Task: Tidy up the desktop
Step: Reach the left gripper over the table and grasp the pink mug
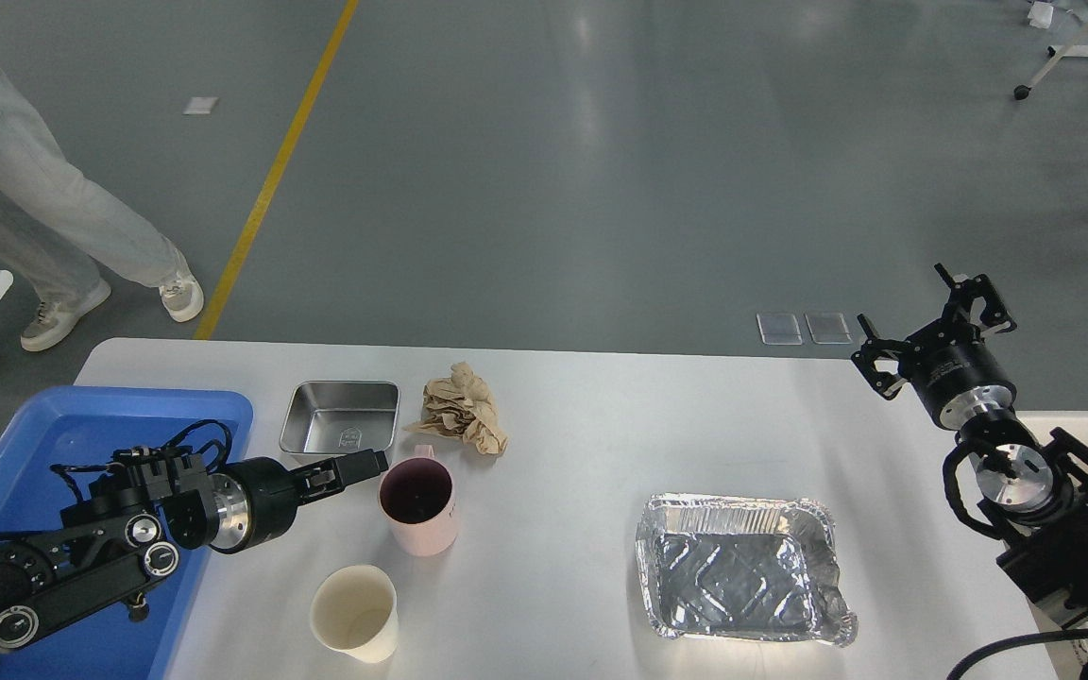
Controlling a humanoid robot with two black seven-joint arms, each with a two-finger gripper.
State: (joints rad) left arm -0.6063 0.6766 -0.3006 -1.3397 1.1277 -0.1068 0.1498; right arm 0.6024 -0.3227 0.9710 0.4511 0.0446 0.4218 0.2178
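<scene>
At the far left, a blue tray (81, 604) is being seen lying on the desktop (582, 444), which is filling most of the lower view. The left arm is being stretched across the tray, and the left gripper (363, 465) is being held just beside the rim of a pink mug (419, 505), in front of a steel pan (340, 420). Its fingers are being held with nothing between them, though whether they are fully closed cannot be told. A paper cup (355, 614) is being shown upright near the front edge, and crumpled brown paper (461, 408) is lying just right of the pan. Further right, a dented foil tray (742, 571) is resting on the desktop. At the right edge, the right gripper (931, 331) is being held spread wide and empty above the far corner.
</scene>
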